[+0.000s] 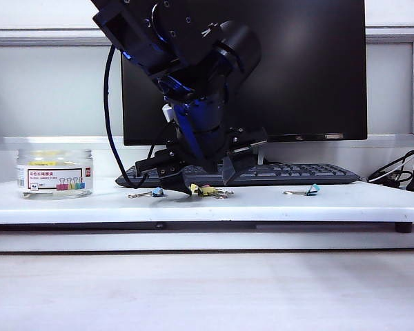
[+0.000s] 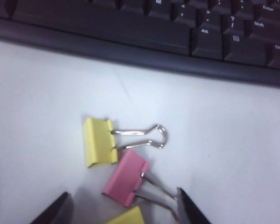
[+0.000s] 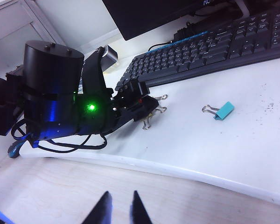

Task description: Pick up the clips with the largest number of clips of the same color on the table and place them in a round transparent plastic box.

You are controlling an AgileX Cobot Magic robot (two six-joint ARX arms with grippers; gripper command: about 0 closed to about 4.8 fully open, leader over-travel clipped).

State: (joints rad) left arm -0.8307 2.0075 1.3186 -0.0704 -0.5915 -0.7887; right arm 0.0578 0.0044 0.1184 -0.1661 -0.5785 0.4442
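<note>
Near the table's front edge the left gripper (image 2: 123, 210) hung with jaws apart, holding nothing, over yellow clips (image 2: 100, 142) beside a pink clip (image 2: 126, 178), presumably to grab one, while the right gripper (image 3: 120, 208) idled parted and empty, the round transparent plastic box (image 1: 54, 174) well apart.

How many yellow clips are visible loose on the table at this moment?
2: one yellow clip lies whole beside the pink clip; another yellow clip shows only a corner between the open left gripper's fingertips. Others may be hidden.
</note>
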